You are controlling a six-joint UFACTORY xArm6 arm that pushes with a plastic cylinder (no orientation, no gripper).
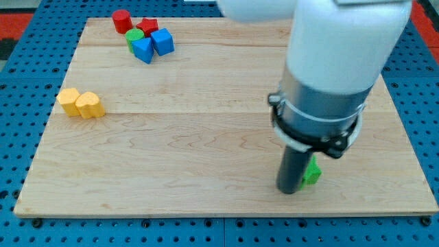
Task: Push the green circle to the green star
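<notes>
Green is the colour of the small round block (134, 38) at about 10 o'clock on the wooden board (206, 137); this is the green circle, and it sits in a tight cluster. A red cylinder (122, 20) is just beside it toward the view's top, a red star-like block (149, 28) to its right, and two blue blocks (144, 49) (163, 42) touch or nearly touch it below and to the right. The green star (312, 171) is well apart, near 5 o'clock, and only a small part shows, because the dark rod covers most of it. The tip (289, 191) rests on the board just left of this star; whether it touches the star I cannot tell. It holds nothing. Two yellow blocks (69, 101) (90, 106) stand together at 9 o'clock, well apart from the others.
</notes>
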